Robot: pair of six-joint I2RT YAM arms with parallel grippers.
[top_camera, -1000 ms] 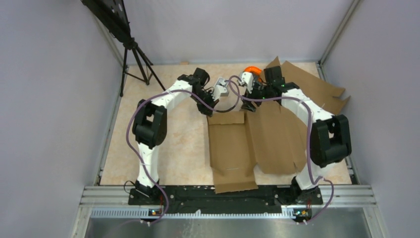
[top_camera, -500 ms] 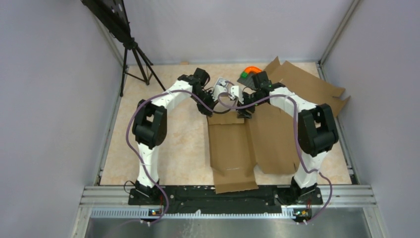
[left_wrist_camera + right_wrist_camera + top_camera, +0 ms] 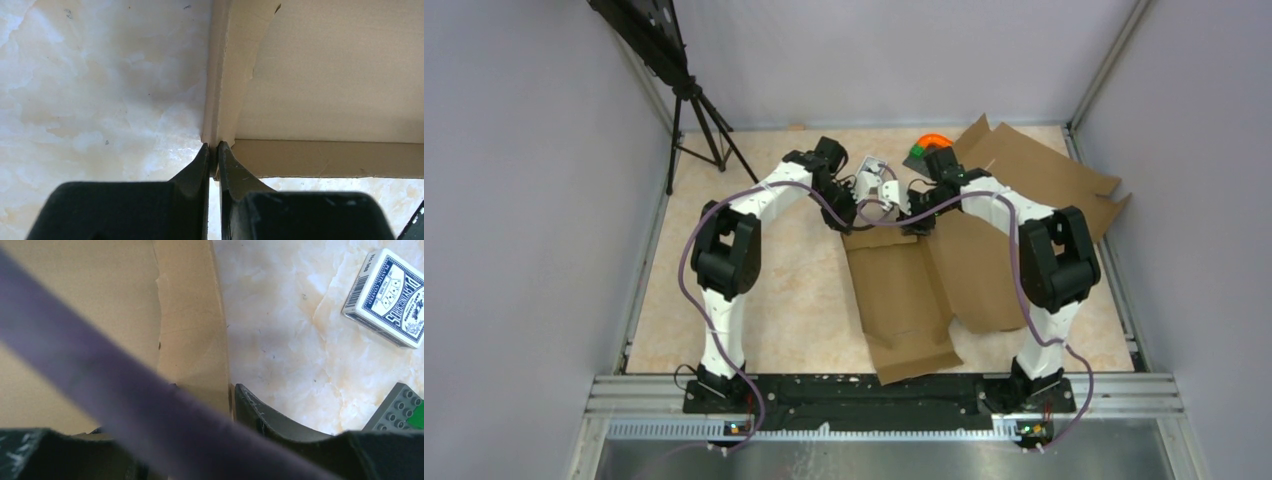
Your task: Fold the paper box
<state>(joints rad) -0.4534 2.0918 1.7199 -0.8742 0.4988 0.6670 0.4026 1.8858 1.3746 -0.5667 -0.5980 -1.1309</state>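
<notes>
Bright, even light; the near cable (image 3: 75,355) blurs.

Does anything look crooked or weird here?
Yes. The paper box lies crooked, its near end slanting to the right instead of sitting square. A purple cable also hangs across the right wrist camera's view, blocking much of it.

Pale lavender-grey walls close in on three sides: the left wall (image 3: 524,200), the far wall (image 3: 894,50) and the right wall (image 3: 1194,200). The tabletop (image 3: 794,300) is a peach, marble-look sheet with cloudy white veins, clear in the wrist views. In the far left corner stands a black tripod (image 3: 699,125), legs splayed, with a dark panel (image 3: 639,25) tilted on top. An aluminium rail (image 3: 634,392) runs along the near edge, and nearer still lies a grey metal sheet (image 3: 874,460). The light is soft and even, with no hard shadows.
</notes>
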